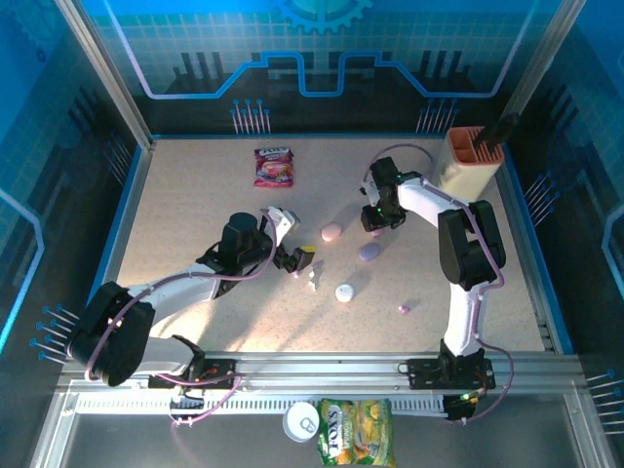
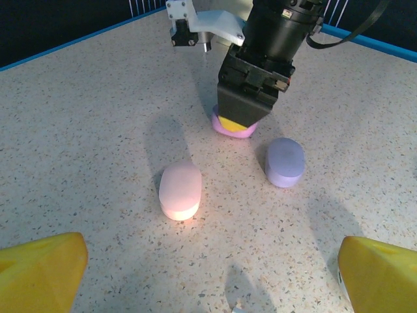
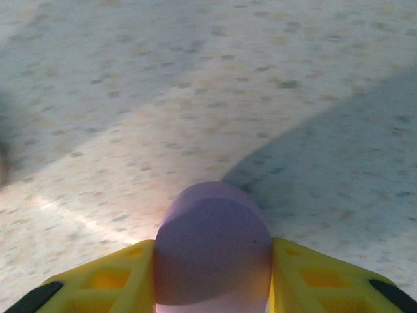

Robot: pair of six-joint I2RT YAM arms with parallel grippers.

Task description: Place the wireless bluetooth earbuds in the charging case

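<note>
Lilac case (image 3: 214,244): pinched in right gripper (image 1: 378,220) jaws, beyond white case (image 1: 344,292). White earbud (image 1: 312,283): on bench, just left of white case, beside left gripper (image 1: 295,259), jaws spread. Left arm nearer; earbud axis indiscernible.

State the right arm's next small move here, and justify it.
Probably lift slightly. The right gripper has its yellow fingers against both sides of the mauve case, with no gap showing, and the case appears to sit on the table; raising it would confirm the grip.
</note>
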